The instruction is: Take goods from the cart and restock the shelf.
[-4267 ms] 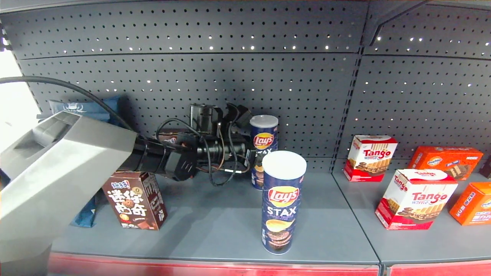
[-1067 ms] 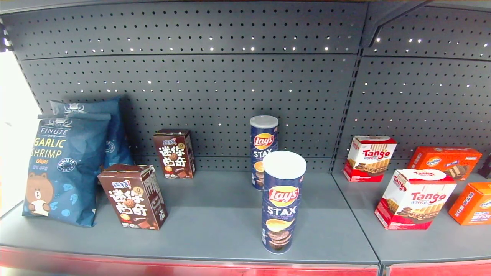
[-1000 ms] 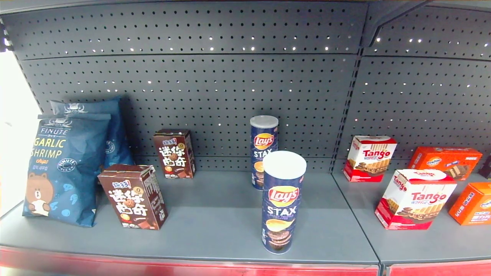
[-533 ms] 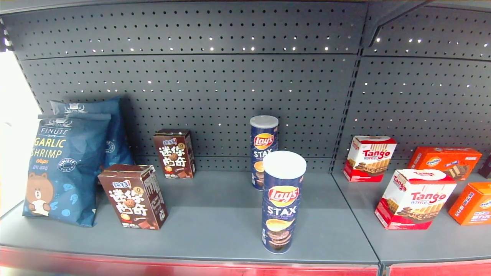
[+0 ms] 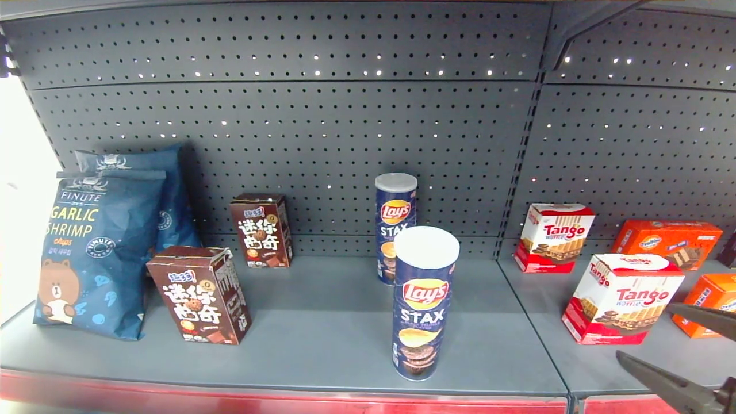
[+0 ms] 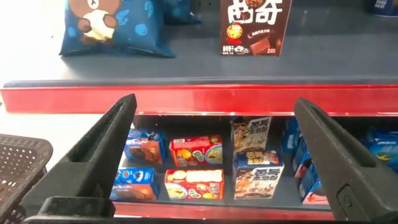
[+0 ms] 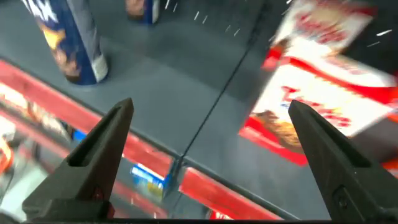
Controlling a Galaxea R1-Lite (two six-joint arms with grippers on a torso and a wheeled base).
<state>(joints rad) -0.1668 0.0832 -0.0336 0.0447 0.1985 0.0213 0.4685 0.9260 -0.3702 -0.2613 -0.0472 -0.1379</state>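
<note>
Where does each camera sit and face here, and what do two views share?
Head view: on the head, facing forward and down at the shelf; open right gripper on the right.
Left wrist view: low before the shelf's red edge, facing the snack boxes on the lower shelf; open left gripper in front.
Right wrist view: above the shelf edge, facing the front can and front red-and-white box; own fingers show.
Shared: head and right wrist views show that can and box.

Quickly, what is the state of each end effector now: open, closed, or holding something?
Left end effector: open, holding nothing.
Right end effector: open, holding nothing.
</note>
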